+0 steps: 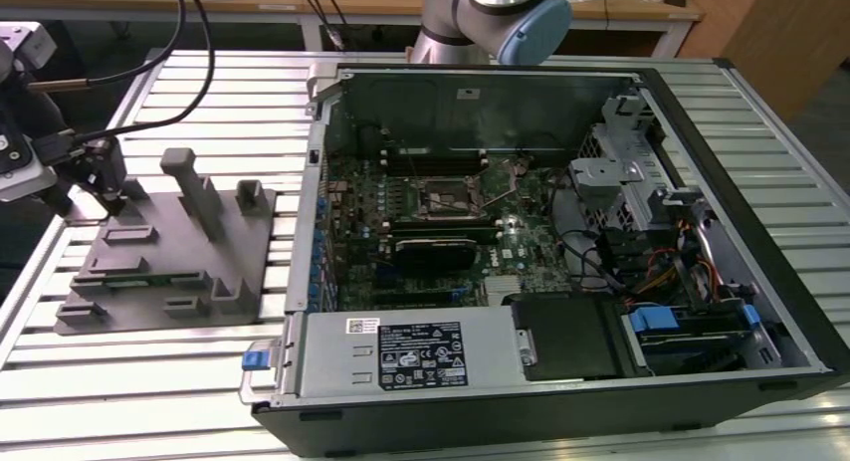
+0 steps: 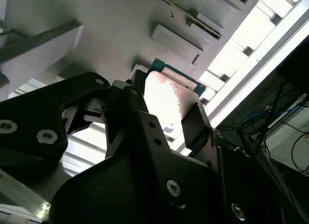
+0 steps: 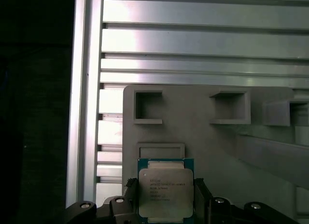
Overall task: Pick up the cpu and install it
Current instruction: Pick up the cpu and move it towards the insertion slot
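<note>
The cpu, a small square chip with a silvery top and a green rim, sits between the two black fingers of my gripper in both wrist views. The fingers press against two opposite edges of the cpu, so the gripper is shut on it. It is just above the grey plastic tray. In the exterior view the gripper hangs over the tray's far corner, at that view's left. The black socket frame lies on the motherboard inside the open computer case.
Upright posts rise from the tray close to the gripper. The case's left wall stands between tray and motherboard. Cables run to the arm. The slatted metal table ends in a dark edge beside the tray.
</note>
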Tool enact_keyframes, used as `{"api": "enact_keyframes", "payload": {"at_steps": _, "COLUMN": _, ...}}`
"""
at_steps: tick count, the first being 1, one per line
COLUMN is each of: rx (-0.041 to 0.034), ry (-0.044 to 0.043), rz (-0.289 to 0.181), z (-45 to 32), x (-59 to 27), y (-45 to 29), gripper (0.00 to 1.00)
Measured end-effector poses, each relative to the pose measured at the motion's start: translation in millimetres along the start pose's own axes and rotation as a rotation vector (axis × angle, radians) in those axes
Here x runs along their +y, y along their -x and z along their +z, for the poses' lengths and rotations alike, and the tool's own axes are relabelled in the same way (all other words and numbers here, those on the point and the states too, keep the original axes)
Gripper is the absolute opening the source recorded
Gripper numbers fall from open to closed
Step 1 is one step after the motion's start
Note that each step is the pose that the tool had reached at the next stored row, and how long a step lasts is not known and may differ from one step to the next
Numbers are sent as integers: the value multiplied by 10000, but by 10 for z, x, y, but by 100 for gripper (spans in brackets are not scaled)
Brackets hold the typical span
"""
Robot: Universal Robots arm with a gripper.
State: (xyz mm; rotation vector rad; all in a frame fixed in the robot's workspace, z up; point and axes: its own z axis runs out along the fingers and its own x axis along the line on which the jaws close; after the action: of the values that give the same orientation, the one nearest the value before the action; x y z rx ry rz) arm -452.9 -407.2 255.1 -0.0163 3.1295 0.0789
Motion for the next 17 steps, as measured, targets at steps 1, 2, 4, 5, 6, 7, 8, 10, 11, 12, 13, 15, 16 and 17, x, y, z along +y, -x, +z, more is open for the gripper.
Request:
{"api": "enact_keyframes", "payload": {"at_steps": 1, "rx": 0, "ry": 0, "rz": 0, "z": -3, "x": 0, "y": 0, "gripper": 54}}
{"api": "enact_keyframes", "payload": {"at_steps": 2, "rx": 0, "ry": 0, "rz": 0, "z": -5, "x": 0, "y": 0, "gripper": 54}}
{"api": "enact_keyframes", "payload": {"at_steps": 4, "rx": 0, "ry": 0, "rz": 0, "z": -10, "x": 1, "y": 0, "gripper": 54}}
{"api": "enact_keyframes", "payload": {"at_steps": 5, "rx": -1, "ry": 0, "rz": 0, "z": -12, "x": 1, "y": 0, "gripper": 54}}
{"api": "enact_keyframes", "payload": {"at_steps": 6, "rx": 0, "ry": 0, "rz": -1, "z": -16, "x": 1, "y": 0, "gripper": 54}}
{"api": "enact_keyframes", "payload": {"at_steps": 7, "rx": 0, "ry": 0, "rz": 0, "z": -18, "x": 2, "y": 0, "gripper": 54}}
{"api": "enact_keyframes", "payload": {"at_steps": 8, "rx": 1, "ry": 0, "rz": 0, "z": -21, "x": 2, "y": 0, "gripper": 54}}
{"api": "enact_keyframes", "payload": {"at_steps": 10, "rx": 0, "ry": 0, "rz": 0, "z": -27, "x": 3, "y": 1, "gripper": 54}}
{"api": "enact_keyframes", "payload": {"at_steps": 11, "rx": 0, "ry": 0, "rz": 0, "z": -30, "x": 4, "y": 0, "gripper": 54}}
{"api": "enact_keyframes", "payload": {"at_steps": 12, "rx": -1, "ry": 0, "rz": 0, "z": -33, "x": 4, "y": 1, "gripper": 54}}
{"api": "enact_keyframes", "payload": {"at_steps": 13, "rx": 0, "ry": 0, "rz": 0, "z": -36, "x": 5, "y": 0, "gripper": 54}}
{"api": "enact_keyframes", "payload": {"at_steps": 15, "rx": 0, "ry": 0, "rz": 0, "z": -42, "x": 5, "y": 1, "gripper": 54}}
{"api": "enact_keyframes", "payload": {"at_steps": 16, "rx": 0, "ry": 0, "rz": 0, "z": -45, "x": 5, "y": 1, "gripper": 54}}
{"api": "enact_keyframes", "payload": {"at_steps": 17, "rx": 0, "ry": 0, "rz": 0, "z": -48, "x": 6, "y": 1, "gripper": 54}}
